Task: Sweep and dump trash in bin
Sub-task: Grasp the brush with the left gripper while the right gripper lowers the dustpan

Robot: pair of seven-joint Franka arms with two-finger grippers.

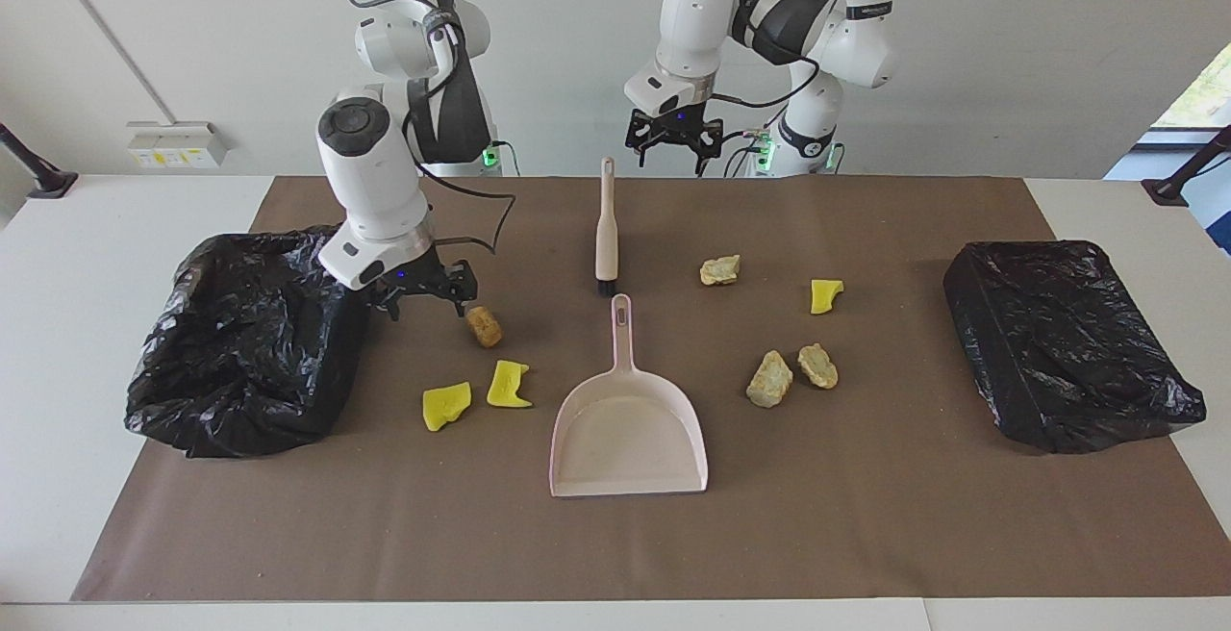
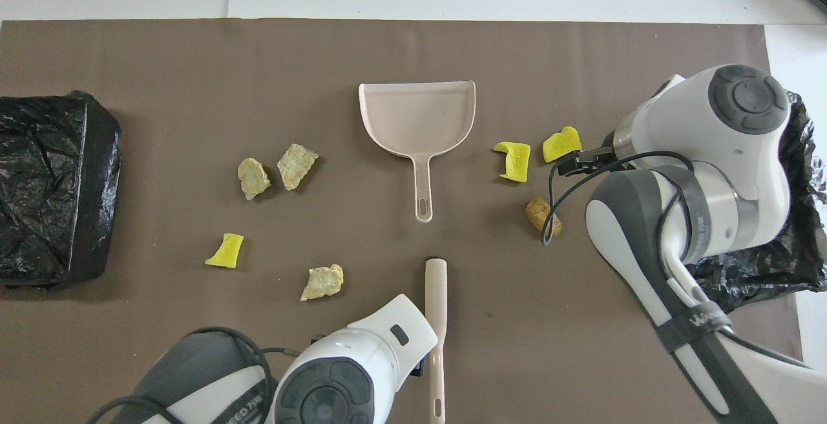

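The left claw point(image 1: 672, 142) hangs spread wide and holding nothing, over the robots' edge of the brown mat point(image 1: 615, 544), right by the handle end of the beige hand brush point(image 1: 606, 227). My guess is it wants the brush first. The right claw point(image 1: 423, 290) is spread wide and holds nothing too; it hangs well above the mat near the brown cork point(image 1: 485, 326) and next to the black-bagged bin point(image 1: 252, 342) at the right arm's end of the counter point(image 1: 58, 342).

The brush and the pink dustpan point(image 1: 627, 429) lie in one line down the middle of the mat – the brush bristles almost touch the dustpan handle, so each arm could take one tool.

The trash is all on the mat, none in a bin yet. Two yellow sponge pieces point(image 1: 478, 394) lie near the cork, farther from the robots. Toward the left arm's end sit three pale rock lumps point(image 1: 769, 379) and one more yellow sponge bit point(image 1: 825, 295) (they are spread out, not in a pile). A second black-bagged bin point(image 1: 1067, 342) waits at that end.

Nothing blocks the brush. The cork is well below the right claw and off to its side – a bump could roll it away.
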